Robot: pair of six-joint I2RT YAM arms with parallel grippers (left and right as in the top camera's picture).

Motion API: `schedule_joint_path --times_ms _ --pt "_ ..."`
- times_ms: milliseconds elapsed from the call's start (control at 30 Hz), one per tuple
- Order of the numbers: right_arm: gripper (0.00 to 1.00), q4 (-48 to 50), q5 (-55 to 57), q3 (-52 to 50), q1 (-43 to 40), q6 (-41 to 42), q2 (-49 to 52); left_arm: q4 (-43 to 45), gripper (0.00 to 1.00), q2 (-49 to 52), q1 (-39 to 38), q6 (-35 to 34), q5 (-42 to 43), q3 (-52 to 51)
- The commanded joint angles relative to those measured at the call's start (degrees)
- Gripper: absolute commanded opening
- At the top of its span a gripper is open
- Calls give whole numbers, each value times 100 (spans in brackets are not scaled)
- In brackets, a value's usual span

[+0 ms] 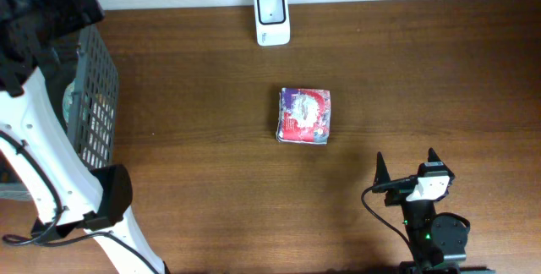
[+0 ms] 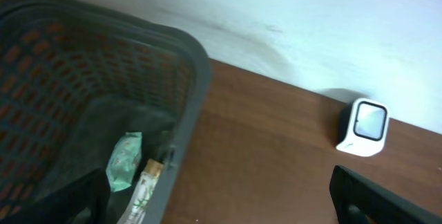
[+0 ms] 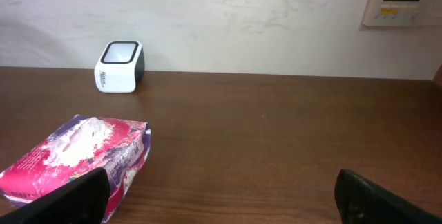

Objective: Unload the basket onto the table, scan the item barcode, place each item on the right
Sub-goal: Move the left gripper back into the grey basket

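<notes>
Pink packet (image 1: pixel 304 115) lies at ten o'clock from the right gripper (image 1: pixel 406 157), jaws apart, the nearer arm; left gripper (image 2: pixel 217 209), also apart, hangs over the basket (image 2: pixel 197 54).

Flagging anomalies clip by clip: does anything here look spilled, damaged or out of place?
Nothing stands out. The pink packet lies flat mid-table, the scanner stands upright by the wall, and the basket sits at the left edge.

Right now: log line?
left end effector: open, over basket | right end effector: open, empty | pink packet: on table, ungripped | barcode scanner: back edge
</notes>
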Motion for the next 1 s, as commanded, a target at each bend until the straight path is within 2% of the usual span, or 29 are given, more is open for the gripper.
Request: schedule_joint_path --times_ms 0,133,267,333,367,433,500,533,633,700,833,967 --pt "99 -13 50 -46 -35 22 -39 -9 99 -66 160 87 -476 -369" --pt "99 -13 50 -46 -35 22 -39 122 99 -63 721 -256 -1088 -944" --pt "99 -13 50 -46 -35 22 -39 531 100 -63 1668 -254 -256 -1419" --pt "99 -13 50 -46 -35 22 -39 669 100 -59 2074 -254 -133 -1963" --pt "99 -13 50 -46 -35 22 -39 750 96 -57 2151 -254 -131 -2168" --pt "99 -13 50 -46 -35 22 -39 951 87 -57 2216 -247 -105 -2614" --pt "99 -13 50 -46 -35 22 -37 1532 95 -52 2173 564 776 -3364" --pt "99 -13 50 -46 -35 22 -39 1720 98 -52 2122 728 894 -3611" --pt "99 -13 50 -46 -35 22 -39 2232 98 -46 1910 726 197 -4446" --pt "99 -13 50 -46 -35 22 -39 2614 98 -31 1891 732 111 -4898" --pt "99 -13 50 -46 -35 22 -39 3123 97 76 1823 1707 90 -5584" --pt "99 -13 50 -46 -35 22 -39 3547 95 293 1851 1762 -52 -6013"
